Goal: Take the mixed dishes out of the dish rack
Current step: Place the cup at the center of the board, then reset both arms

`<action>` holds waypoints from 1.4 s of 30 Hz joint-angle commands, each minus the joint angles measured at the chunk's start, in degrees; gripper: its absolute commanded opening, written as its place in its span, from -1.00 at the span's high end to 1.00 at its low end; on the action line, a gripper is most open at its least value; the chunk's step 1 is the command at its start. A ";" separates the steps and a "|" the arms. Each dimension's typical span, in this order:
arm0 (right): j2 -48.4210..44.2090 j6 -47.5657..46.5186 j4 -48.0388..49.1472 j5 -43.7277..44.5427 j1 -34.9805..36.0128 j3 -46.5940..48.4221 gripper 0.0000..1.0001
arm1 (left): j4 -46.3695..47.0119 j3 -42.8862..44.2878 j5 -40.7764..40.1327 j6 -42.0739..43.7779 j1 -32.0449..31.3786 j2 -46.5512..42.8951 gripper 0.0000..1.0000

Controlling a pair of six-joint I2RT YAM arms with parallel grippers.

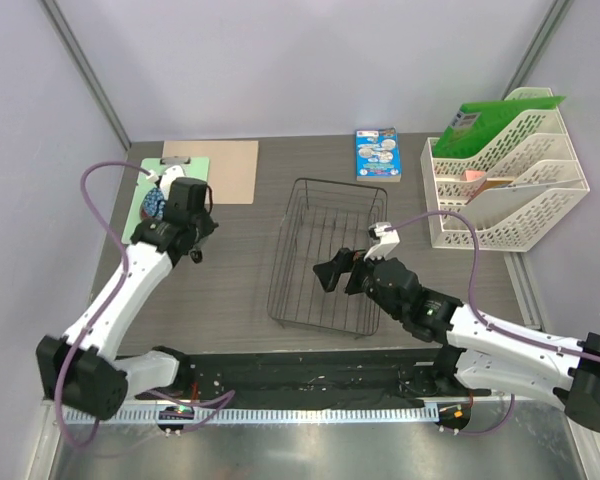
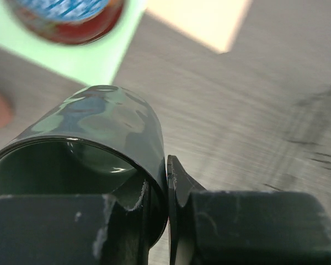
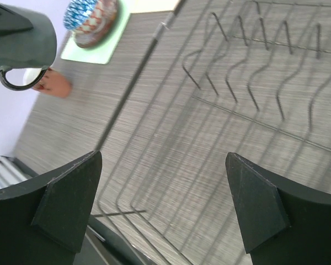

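Observation:
My left gripper is shut on the rim of the grey-green mug, one finger inside and one outside; the mug also shows in the right wrist view, lifted off the table. The red-white bowl with a blue inside sits on a pale green mat, just beyond the mug. The salmon-pink cup stands on the table near the mat. The black wire dish rack holds no dishes. My right gripper is open and empty over the rack's near part. I cannot make out the dark red plate.
A tan board lies behind the green mat. A blue box lies behind the rack. A white tiered file tray with a green folder stands at the back right. Grey walls close in the table.

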 commanded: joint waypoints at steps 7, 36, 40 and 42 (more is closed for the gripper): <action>-3.36 -2.30 -2.57 3.35 0.13 -2.11 -0.99 | -3.19 9.71 -0.39 2.59 4.94 20.57 0.99; -4.32 -2.39 -3.62 4.05 0.04 -4.58 -0.99 | 0.33 9.45 7.25 2.06 10.30 32.29 -0.06; -4.15 -2.74 -3.89 4.58 0.04 -4.23 -0.99 | -2.74 12.34 4.98 3.03 10.30 27.03 -0.24; -4.24 -3.18 -4.15 5.28 -0.04 -3.79 -0.99 | -4.06 13.76 4.62 2.95 10.30 24.74 -0.27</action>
